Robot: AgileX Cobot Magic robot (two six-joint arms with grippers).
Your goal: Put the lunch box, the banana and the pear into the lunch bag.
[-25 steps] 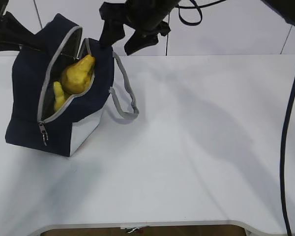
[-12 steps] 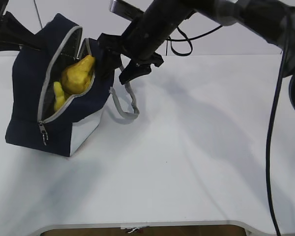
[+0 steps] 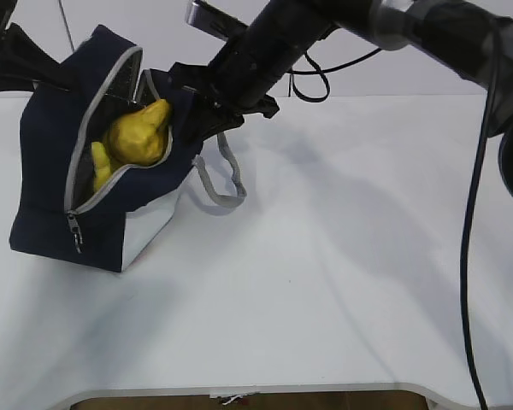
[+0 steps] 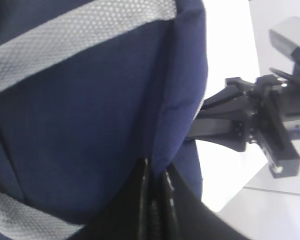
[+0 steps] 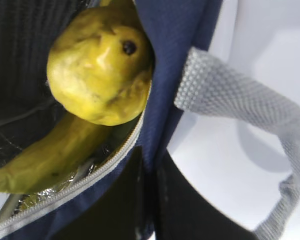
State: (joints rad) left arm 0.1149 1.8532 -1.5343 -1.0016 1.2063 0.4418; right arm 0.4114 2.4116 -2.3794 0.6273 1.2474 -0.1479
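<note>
The navy lunch bag [image 3: 51,201] stands at the table's left with its grey zipper open. Inside, the bumpy yellow pear [image 3: 137,137] rests on top of the banana [image 3: 101,166]; in the right wrist view the pear [image 5: 100,70] and the banana [image 5: 50,155] fill the opening. My left gripper [image 3: 66,81] is shut on a fold of the bag's left wall [image 4: 157,172]. The bag's right rim is pinched in my shut right gripper [image 3: 191,102], next to the zipper [image 5: 149,167]. The lunch box is the navy bag.
A grey webbing handle [image 3: 222,184] droops from the bag's right side onto the white table [image 3: 342,273]. The zipper's ring pull [image 3: 74,235] hangs at the bag's front corner. My right arm [image 3: 368,26] and its black cable [image 3: 474,256] cross the upper right.
My right gripper came down and left from above the bag to its right rim and shut on the fabric. The pear shifted slightly. The left gripper kept its hold.
</note>
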